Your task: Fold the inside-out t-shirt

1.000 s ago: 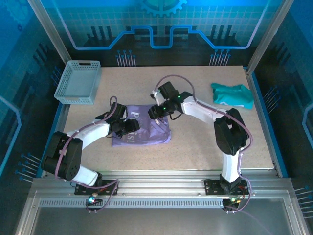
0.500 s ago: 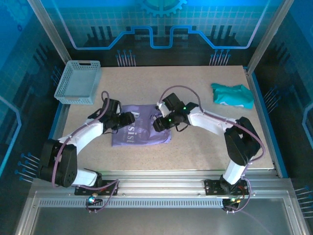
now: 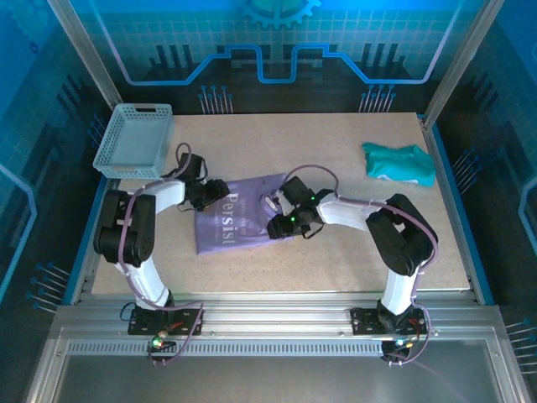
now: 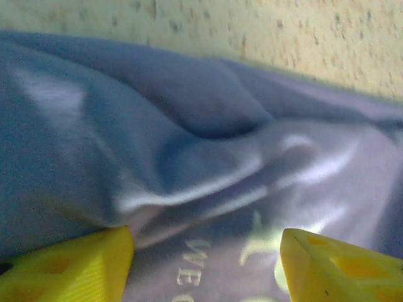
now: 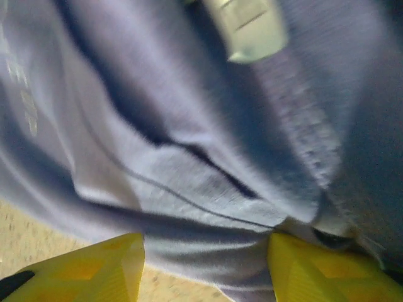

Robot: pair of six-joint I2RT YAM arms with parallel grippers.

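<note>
Lavender t-shirt (image 3: pixel 239 222) lies mostly flat, a little rumpled, mid-worktop (image 3: pixel 336 269) — left gripper (image 3: pixel 211 197) at its 10 o'clock corner, right gripper (image 3: pixel 277 225) at 3 o'clock, both spread over loose folds. The risk: a close here may catch several layers — dragging the fold askew.

- t-shirt (image 3: pixel 228 220): right edge hidden under the right gripper (image 3: pixel 278 225); smaller print (image 3: pixel 225 238) too small to read.
- label (image 5: pixel 249 28) on the t-shirt: blurred, cut off at the top.

Basket (image 3: pixel 127 168) stands just outside the left gripper (image 4: pixel 208 264); open table (image 3: pixel 344 159) separates the right gripper (image 5: pixel 204 264) from teal cloth (image 3: pixel 398 162).
</note>
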